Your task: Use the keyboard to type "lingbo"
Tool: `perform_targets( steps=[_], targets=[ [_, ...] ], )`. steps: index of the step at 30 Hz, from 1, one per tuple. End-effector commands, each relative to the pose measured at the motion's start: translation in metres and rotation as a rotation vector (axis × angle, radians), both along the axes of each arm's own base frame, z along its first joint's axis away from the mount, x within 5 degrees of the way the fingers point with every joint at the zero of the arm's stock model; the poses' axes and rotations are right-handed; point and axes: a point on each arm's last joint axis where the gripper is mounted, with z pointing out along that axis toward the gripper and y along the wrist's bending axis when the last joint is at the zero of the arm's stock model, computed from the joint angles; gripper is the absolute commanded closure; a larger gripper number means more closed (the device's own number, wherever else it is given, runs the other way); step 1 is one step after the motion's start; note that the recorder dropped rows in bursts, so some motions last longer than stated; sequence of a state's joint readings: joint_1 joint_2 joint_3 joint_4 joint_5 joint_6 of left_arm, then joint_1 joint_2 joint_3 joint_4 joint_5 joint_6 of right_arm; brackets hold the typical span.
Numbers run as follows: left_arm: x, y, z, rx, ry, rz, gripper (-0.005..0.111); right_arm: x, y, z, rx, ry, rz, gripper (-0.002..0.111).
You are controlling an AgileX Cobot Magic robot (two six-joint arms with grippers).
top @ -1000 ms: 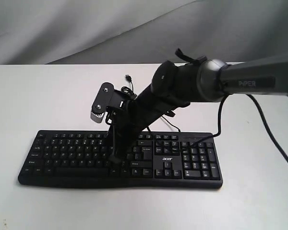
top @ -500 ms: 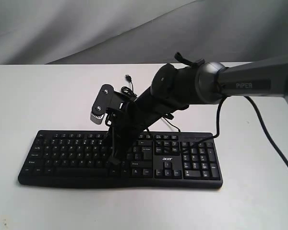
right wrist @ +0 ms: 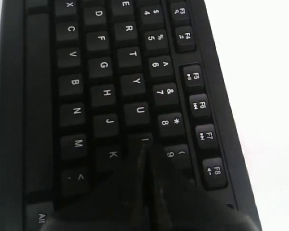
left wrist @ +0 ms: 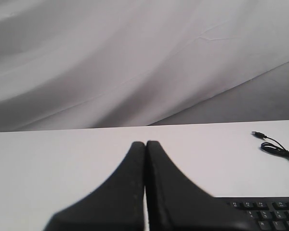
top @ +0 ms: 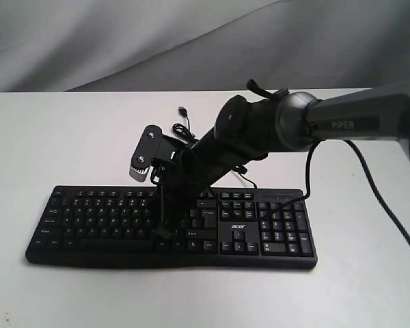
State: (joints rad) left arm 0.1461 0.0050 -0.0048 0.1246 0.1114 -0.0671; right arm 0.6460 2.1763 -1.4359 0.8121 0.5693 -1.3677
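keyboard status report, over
Right end effector shut, tip at I key. Left end effector shut, off the keyboard. USB cable behind, clear of keys.

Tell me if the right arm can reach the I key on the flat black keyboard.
Probably yes: the shut right gripper sits at the I key of the flat black keyboard, nothing between them.

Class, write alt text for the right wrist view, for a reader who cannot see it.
A shut black pincer points its tip at the I key of a black keyboard, with U, K, 8 and 9 around it. White table shows beyond the function-key row.
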Motion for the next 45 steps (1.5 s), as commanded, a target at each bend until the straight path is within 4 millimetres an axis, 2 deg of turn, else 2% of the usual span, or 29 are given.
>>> perform_targets(
  steps=[1,11,17,27,30,33,38,41,43,45],
  targets=[
    [0.0,0.0,-0.001,-0.001,-0.008,-0.008,0.106,0.001,-0.003,0.0,-0.003,-0.003,0.001,0.108],
    [0.0,0.0,-0.001,-0.001,-0.008,-0.008,0.106,0.001,-0.004,0.0,-0.009,-0.007,0.008,0.108],
    [0.0,0.0,-0.001,-0.001,-0.008,-0.008,0.106,0.002,-0.004,-0.01,-0.026,-0.001,0.007,0.108],
    [0.0,0.0,-0.001,-0.001,-0.008,-0.008,0.106,0.0,-0.005,0.025,0.012,-0.057,0.024,0.108],
    [0.0,0.0,-0.001,-0.001,-0.008,-0.008,0.106,-0.001,-0.008,0.044,0.009,-0.094,0.027,0.108],
    [0.0,0.0,-0.001,-0.001,-0.008,-0.008,0.106,-0.004,-0.013,0.074,0.03,-0.141,0.0,0.108],
    [0.0,0.0,-0.001,-0.001,-0.008,-0.008,0.106,-0.021,-0.027,0.154,0.148,-0.274,-0.064,0.108],
    [0.0,0.0,-0.001,-0.001,-0.008,-0.008,0.106,-0.038,-0.047,0.202,0.242,-0.433,-0.14,0.108],
    [0.0,0.0,-0.001,-0.001,-0.008,-0.008,0.106,-0.05,-0.064,0.227,0.315,-0.53,-0.232,0.108],
    [0.0,0.0,-0.001,-0.001,-0.008,-0.008,0.106,-0.064,-0.079,0.24,0.355,-0.577,-0.278,0.108]
  ],
)
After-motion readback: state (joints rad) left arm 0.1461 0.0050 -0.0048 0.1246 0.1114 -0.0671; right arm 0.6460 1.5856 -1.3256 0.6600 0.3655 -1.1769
